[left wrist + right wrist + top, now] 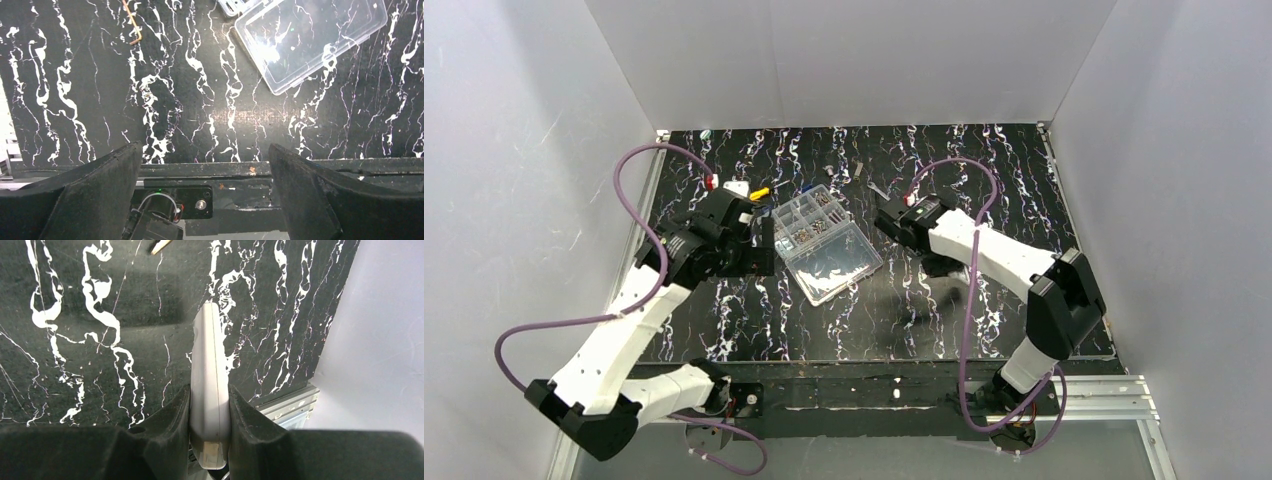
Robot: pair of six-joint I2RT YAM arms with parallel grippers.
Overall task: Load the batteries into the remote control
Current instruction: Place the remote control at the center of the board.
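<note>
The right hand is closed part-way on the remote control, pinching its slim white body edge-on between both fingers. The far end sticks out past the fingertips, over the bench. The left hand stands as wide open as it goes and has hold of nothing. A clear box lies ahead of it and off to one side.

To my eye the remote is being held ready and no loading has begun. Next, the empty hand needs to fetch a battery. The remote's back then has to be turned so that hand can reach the compartment.

Only the right wrist view shows the grip plainly; from above, the remote is lost under the hand and arm. It shows just an edge, so I cannot tell whether the compartment is uncovered. The overhead view alone shows the box's open tray of small parts. I cannot make out any batteries there.
</note>
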